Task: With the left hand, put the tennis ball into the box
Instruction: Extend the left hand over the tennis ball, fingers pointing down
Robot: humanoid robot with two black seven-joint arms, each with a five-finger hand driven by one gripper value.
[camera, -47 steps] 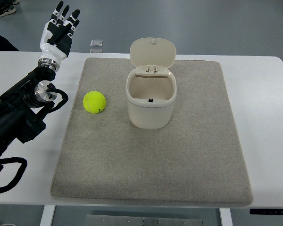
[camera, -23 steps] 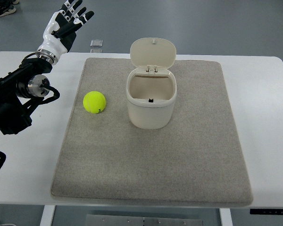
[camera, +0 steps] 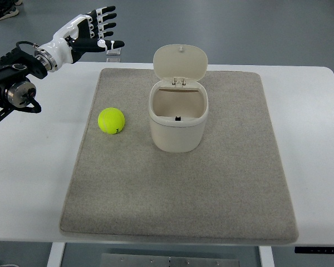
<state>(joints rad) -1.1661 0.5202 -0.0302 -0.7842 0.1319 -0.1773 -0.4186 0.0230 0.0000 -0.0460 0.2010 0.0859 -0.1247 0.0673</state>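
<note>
Top view: one ball point(camera: 111, 120), one box point(camera: 178, 123) with lid point(camera: 180, 62) up, one mat point(camera: 222, 183), one table point(camera: 317, 144). Ball lies on the mat, just beside the box at its 9 o'clock. Left hand point(camera: 92, 34) hangs over the table's far edge, fingers spread, empty; ball well apart at its 6 o'clock.

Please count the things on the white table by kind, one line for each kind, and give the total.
Tennis ball: 1
Box with open lid: 1
Grey mat: 1
Total: 3
The left hand, open, is above the table's far left edge and holds nothing.
</note>
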